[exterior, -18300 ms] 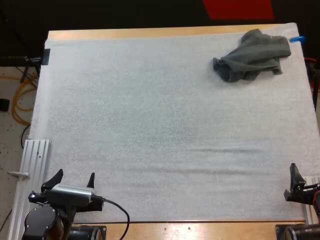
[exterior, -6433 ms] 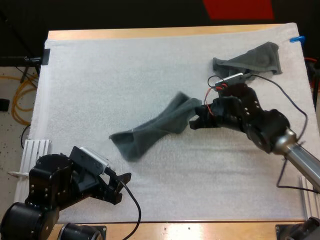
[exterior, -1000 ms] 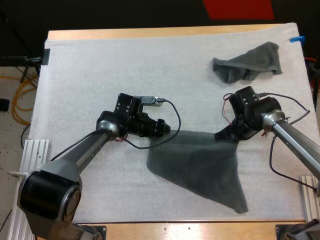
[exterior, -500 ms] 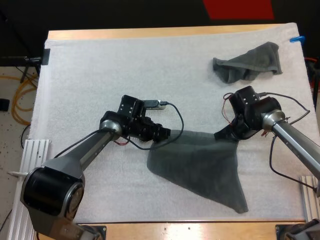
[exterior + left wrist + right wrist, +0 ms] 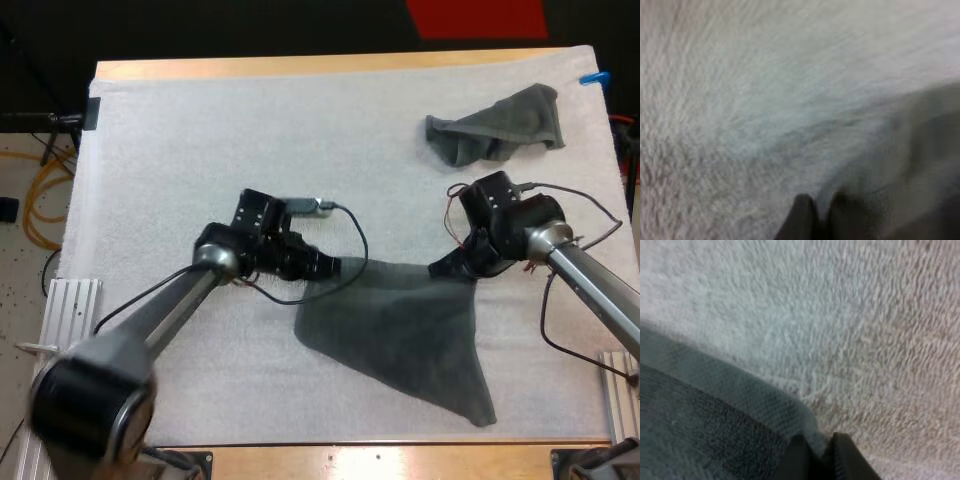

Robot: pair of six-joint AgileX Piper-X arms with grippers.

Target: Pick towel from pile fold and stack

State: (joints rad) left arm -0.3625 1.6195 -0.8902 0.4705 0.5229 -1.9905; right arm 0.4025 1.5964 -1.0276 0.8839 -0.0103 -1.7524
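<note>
White mat (image 5: 200,150), spread towel (image 5: 400,330) clamped at both far corners by left jaws and right jaws; an uneven pull could slip a corner

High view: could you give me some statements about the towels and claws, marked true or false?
1. A spread towel and a crumpled towel lie on the white mat. True.
2. The spread towel is folded into a neat square. False: it lies open and unfolded.
3. The right claw pinches a corner of the spread towel. True.
4. The crumpled towel lies beside the left claw. False: it lies at the mat's far right, apart from both claws.
</note>
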